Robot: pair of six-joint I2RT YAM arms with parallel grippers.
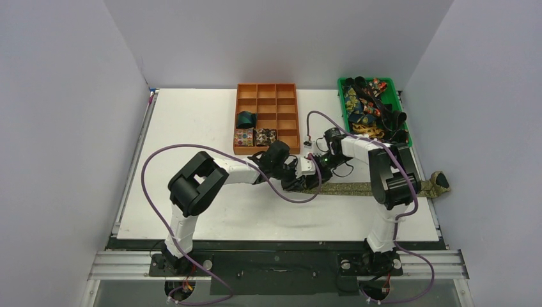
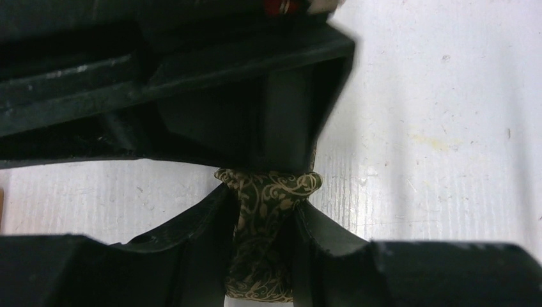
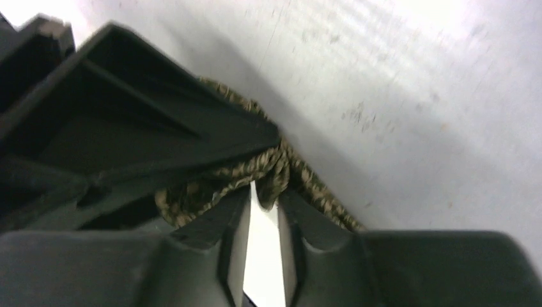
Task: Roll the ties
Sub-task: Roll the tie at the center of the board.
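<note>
The olive-gold tie [image 1: 374, 188] lay flat across the white worktop [image 1: 192, 128], one end reaching past the right edge and the other bunched up where the two arms met. The left jaws were closed on that bunched end, pinching the patterned fabric between them. The right jaws, directly opposite, stood slightly apart, with bare worktop showing through the gap and the fabric lying at their tips. Three rolled ties [image 1: 245, 119] sat in the near-left compartments of the orange tray [image 1: 267, 85], and loose ties [image 1: 364, 115] filled the green bin [image 1: 341, 96] at the rear right.
</note>
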